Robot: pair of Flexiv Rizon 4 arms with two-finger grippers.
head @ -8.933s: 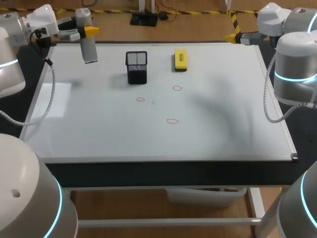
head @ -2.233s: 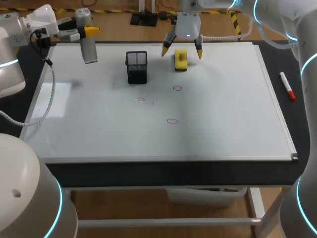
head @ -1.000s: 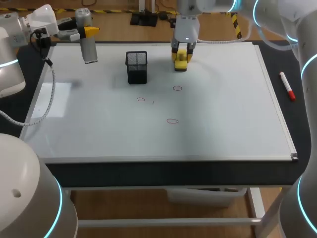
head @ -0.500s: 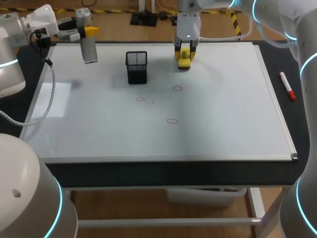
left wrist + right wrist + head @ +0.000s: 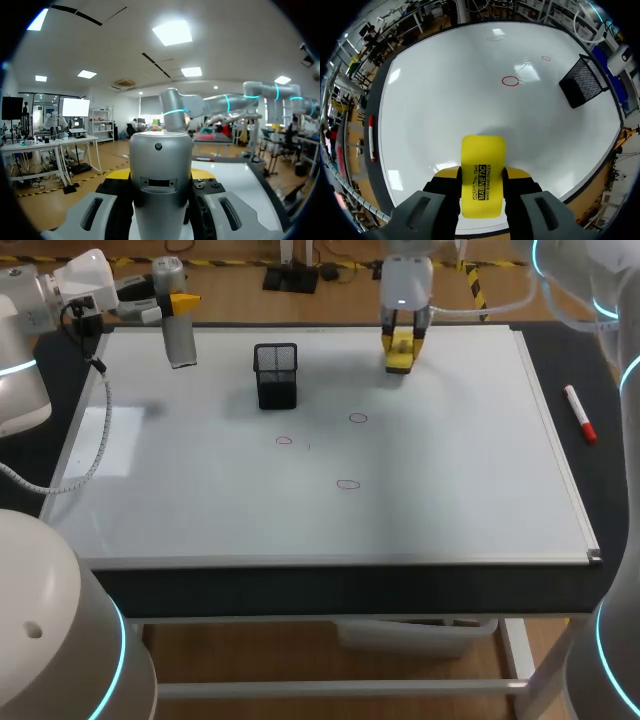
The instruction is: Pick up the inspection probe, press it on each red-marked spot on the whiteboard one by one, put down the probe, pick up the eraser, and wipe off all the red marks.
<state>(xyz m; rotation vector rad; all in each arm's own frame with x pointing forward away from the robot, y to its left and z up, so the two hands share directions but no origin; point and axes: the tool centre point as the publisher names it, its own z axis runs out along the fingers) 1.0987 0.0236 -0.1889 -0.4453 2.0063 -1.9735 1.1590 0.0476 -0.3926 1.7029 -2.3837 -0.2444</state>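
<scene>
The right gripper (image 5: 481,176) is closed on the yellow eraser (image 5: 482,155) above the far part of the whiteboard (image 5: 460,460). The left gripper (image 5: 170,305) grips the inspection probe (image 5: 178,335) at the far left corner. If the eraser comes down tilted, it could slip or leave the red circles (image 5: 358,419) half wiped.

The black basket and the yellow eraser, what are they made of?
The black basket looks like thin metal wire mesh, painted matte black: you can see through its grid. The yellow eraser, gripped in the right pincer, looks like smooth hard plastic with a slight sheen, though its wiping side is hidden.
</scene>
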